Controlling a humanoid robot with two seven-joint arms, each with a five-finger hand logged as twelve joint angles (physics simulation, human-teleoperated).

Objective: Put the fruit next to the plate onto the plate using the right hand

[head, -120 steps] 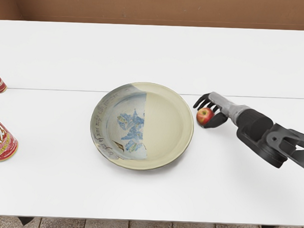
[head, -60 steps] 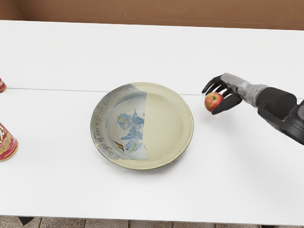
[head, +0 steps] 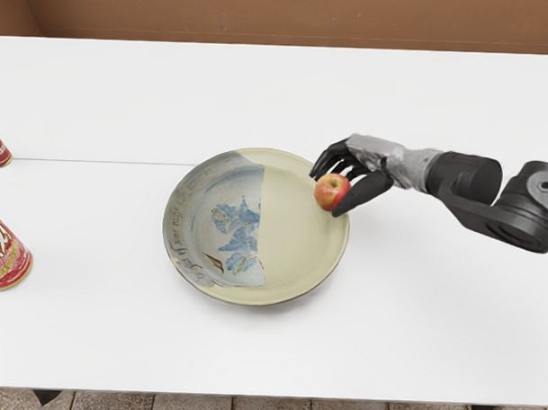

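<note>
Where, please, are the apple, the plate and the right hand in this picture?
apple (head: pixel 331 191), head view, on its red front.
plate (head: pixel 298 244), head view, on its bare cream inside.
right hand (head: pixel 354 169), head view, on the hand's middle.

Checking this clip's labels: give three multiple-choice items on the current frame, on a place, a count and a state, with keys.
1. Where is the apple? A at the plate's right rim; B at the plate's centre; C left of the plate.
2. How many red cans show? A one; B two; C three.
3. The right hand is: A open; B shut on the apple; C out of view.
Key: 1 A, it overlaps the right rim; 2 B, both at the left edge; 3 B, it grips the apple.
</note>
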